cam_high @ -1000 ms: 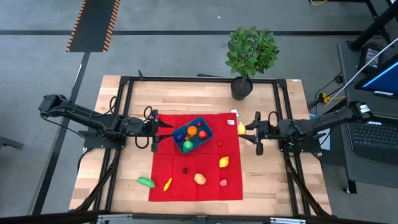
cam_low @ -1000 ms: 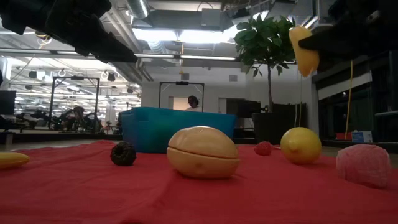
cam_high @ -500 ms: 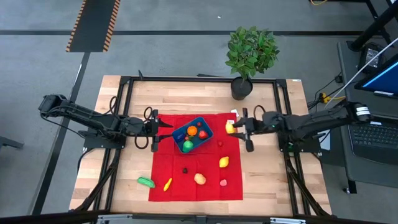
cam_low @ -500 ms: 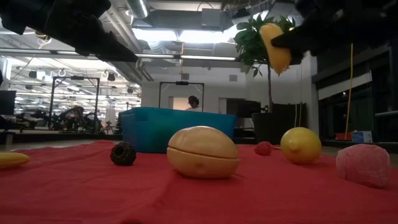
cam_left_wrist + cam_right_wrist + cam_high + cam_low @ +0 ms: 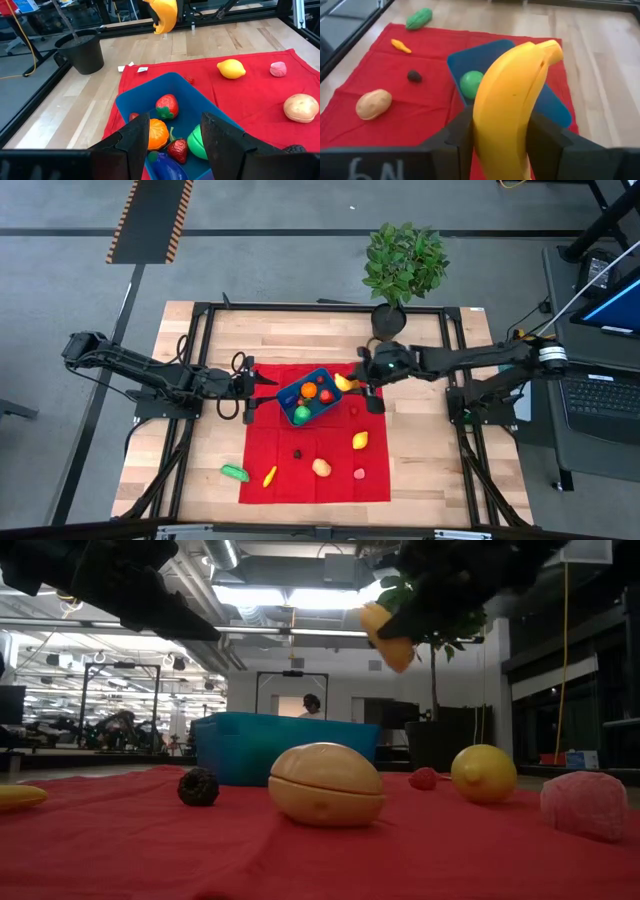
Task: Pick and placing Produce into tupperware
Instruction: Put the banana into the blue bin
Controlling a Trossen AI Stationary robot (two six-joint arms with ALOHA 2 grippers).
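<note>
Left gripper (image 5: 252, 392) hovering just left of the blue tupperware (image 5: 322, 374), fingers (image 5: 136, 131) parted with nothing between them, tips pointed at the container's near corner. Left arm stretched in from the table's left edge.

Left of the tupperware and toward the table's front: a green vegetable (image 5: 235, 472) on bare wood just off the red cloth (image 5: 375, 483), a small yellow-orange piece (image 5: 269, 476) beside it on the cloth's edge.

Tupperware resting on the red cloth's rear half, turned at an angle. Inside: a strawberry (image 5: 167, 106), an orange fruit (image 5: 156, 133), a second strawberry (image 5: 177, 148), a round green piece (image 5: 197, 141) and a dark purple piece (image 5: 165, 163).

In front of the tupperware on the cloth: a small dark berry (image 5: 297, 452), a tan potato (image 5: 321, 467).

Just right of the tupperware: the right gripper (image 5: 351, 385), closed on a yellow banana (image 5: 512, 107), held in the air above the container's right rim. Fingers (image 5: 546, 134) clamped on either side of the fruit.

Right of the tupperware on the cloth: a small red berry (image 5: 354, 409), a lemon (image 5: 360, 441), a pink piece (image 5: 359, 474) nearest the front.

Behind and to the right of the tupperware: a potted plant (image 5: 402, 264) at the table's rear edge.
</note>
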